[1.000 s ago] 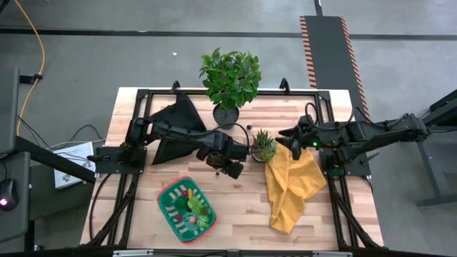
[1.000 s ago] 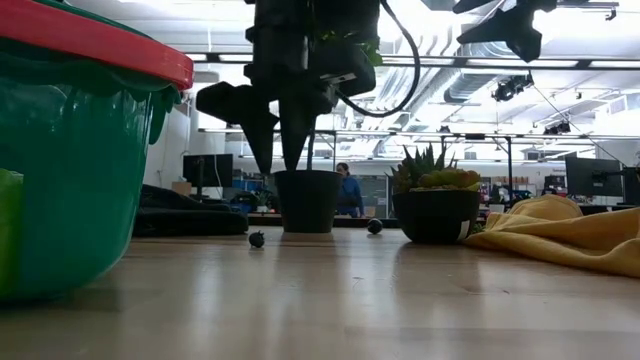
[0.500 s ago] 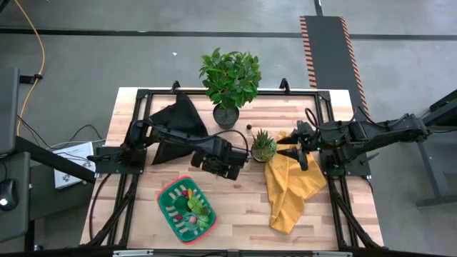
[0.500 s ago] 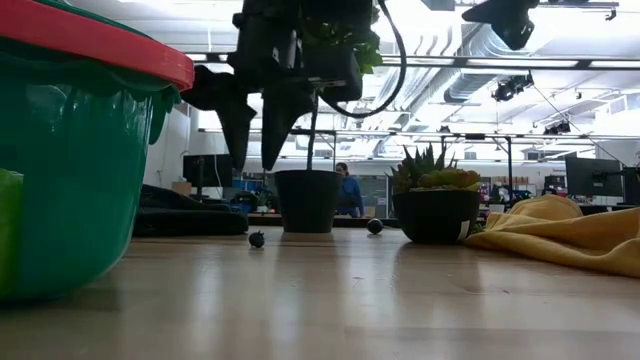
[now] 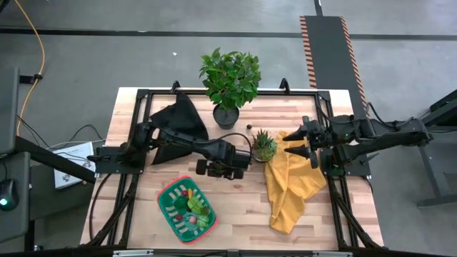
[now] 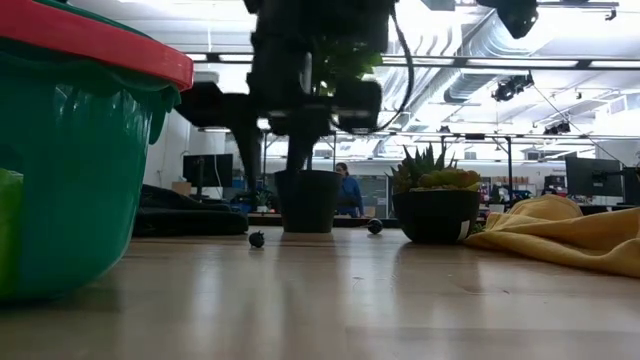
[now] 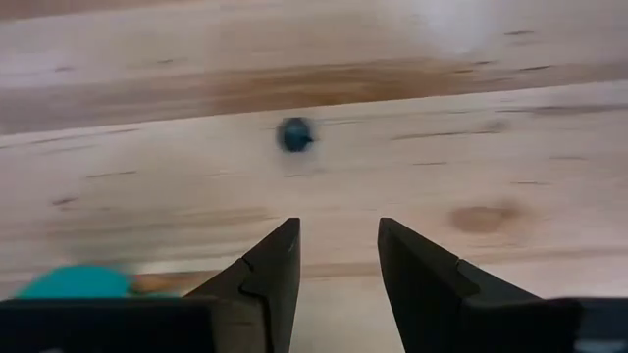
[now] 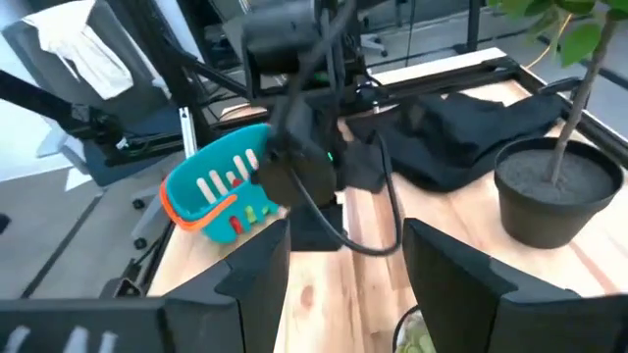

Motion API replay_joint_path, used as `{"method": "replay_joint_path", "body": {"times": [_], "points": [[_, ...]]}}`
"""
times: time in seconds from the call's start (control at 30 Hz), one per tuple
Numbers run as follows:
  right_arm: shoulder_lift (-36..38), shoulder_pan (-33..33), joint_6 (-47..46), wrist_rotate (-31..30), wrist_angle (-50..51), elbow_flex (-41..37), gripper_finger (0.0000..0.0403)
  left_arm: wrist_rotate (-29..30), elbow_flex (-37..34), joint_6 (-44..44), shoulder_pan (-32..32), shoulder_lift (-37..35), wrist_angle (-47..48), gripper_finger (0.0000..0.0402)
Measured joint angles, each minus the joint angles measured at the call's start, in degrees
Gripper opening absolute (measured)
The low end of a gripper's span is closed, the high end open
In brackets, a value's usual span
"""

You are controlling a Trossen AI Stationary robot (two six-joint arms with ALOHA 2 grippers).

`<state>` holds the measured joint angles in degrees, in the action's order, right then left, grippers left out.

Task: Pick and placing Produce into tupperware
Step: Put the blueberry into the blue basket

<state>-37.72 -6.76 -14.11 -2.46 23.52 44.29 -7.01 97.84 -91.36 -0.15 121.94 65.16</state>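
Inside tupperware [image 5: 173,208]: colourful toy vegetables

A small dark ball [image 6: 257,239] lies beside the green tupperware [image 6: 70,170].

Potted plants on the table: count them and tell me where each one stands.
2. The large leafy potted plant stands at the table's far edge, near the middle. The small spiky potted plant stands closer in, beside the yellow cloth. None seems hidden.
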Motion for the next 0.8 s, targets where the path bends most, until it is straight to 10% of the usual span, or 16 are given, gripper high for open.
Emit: {"method": "replay_joint_path", "body": {"times": [0.8], "points": [[1.84, 4.19, 0.04, 2.61, 2.59, 0.02, 0.0191, 0.0, -0.04, 2.26, 0.14, 4.36, 0.98, 0.0126]]}}
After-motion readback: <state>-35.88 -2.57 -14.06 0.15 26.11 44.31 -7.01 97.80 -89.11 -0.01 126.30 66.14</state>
